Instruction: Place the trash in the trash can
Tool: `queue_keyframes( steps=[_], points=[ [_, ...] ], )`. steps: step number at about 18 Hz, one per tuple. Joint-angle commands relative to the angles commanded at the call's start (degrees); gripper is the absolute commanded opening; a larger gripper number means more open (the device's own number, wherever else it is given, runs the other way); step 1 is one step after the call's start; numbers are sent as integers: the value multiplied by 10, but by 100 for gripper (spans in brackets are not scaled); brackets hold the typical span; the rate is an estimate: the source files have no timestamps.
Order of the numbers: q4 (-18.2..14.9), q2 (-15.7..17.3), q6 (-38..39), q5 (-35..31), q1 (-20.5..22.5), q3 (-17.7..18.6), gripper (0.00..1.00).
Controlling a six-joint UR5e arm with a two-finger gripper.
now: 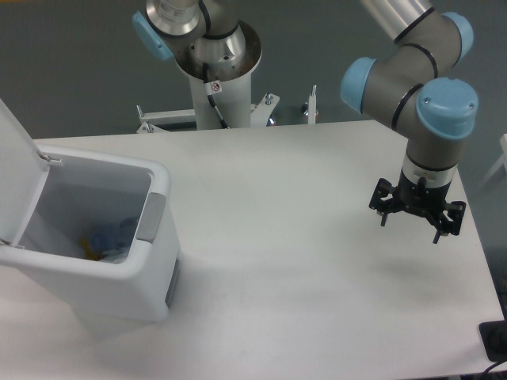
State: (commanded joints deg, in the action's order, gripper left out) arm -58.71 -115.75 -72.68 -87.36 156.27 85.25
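White table [301, 237] is carrying nothing loose; the trash can [95, 237] is sitting at its left edge, lid flipped up, long axis running front-left to back. Something blue and crumpled [107, 237] is lying inside, so I'm guessing we're about done. End effector [417, 219] is hovering near the right edge, fingers spread, holding nothing.

The arm [412, 75] reaches in from the upper right; its wrist points straight down. The tool [417, 215] hangs with fingers spread, holding nothing.

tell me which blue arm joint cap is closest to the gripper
The cap right above the gripper, on the wrist. The caps at mid-arm and top right sit higher up; the one at top left is across the table.
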Motion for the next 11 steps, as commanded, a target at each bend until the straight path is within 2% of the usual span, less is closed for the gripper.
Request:
queue_keyframes(
  steps=[2,11],
  points=[
    [-1,0,-10,-32,-5,4,100],
    [7,1,-11,-38,-8,16,100]
  ],
)
